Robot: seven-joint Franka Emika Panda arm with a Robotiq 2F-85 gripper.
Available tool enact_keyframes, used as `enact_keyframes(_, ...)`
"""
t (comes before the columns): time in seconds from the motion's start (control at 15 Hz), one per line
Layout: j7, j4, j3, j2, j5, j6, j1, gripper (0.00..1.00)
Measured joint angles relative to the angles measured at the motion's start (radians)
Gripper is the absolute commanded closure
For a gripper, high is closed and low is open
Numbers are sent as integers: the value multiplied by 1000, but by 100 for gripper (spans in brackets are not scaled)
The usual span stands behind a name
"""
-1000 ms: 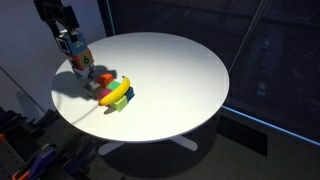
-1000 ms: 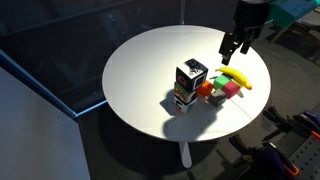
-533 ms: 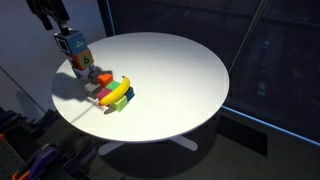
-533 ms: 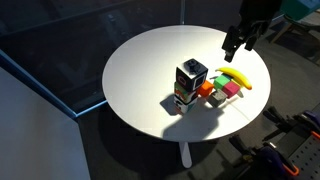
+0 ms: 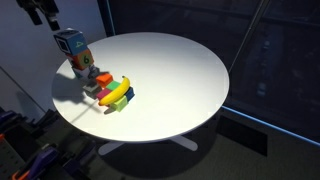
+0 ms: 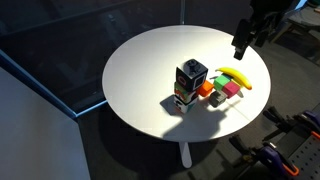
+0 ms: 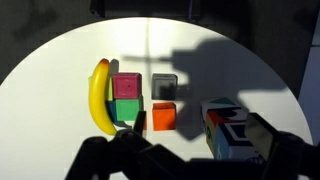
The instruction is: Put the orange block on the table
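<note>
The orange block [image 7: 163, 117] is a small cube resting on the round white table [image 7: 55, 75], between a green block and the stack of printed cubes [image 7: 232, 130]. It also shows in both exterior views [image 5: 103, 79] [image 6: 207, 89]. My gripper [image 6: 243, 42] hangs high above the table's edge, well away from the blocks, and shows at the upper left in an exterior view [image 5: 42, 12]. In the wrist view its dark fingers [image 7: 200, 160] frame the bottom, spread apart and empty.
A yellow banana-shaped piece [image 7: 100, 95], a pink block [image 7: 126, 87], a green block [image 7: 127, 110] and a dark block [image 7: 164, 87] lie clustered by the orange block. The stack of printed cubes [image 5: 72, 50] stands upright beside them. Most of the tabletop [image 5: 180, 70] is bare.
My gripper has risen and drawn back from the stack of printed cubes and blocks toward the table's edge. The blocks and stack have not moved.
</note>
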Motion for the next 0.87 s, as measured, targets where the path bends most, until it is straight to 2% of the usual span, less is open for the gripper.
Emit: enact_keyframes(0.87, -7, 0, 0, -4, 0, -13, 0, 0)
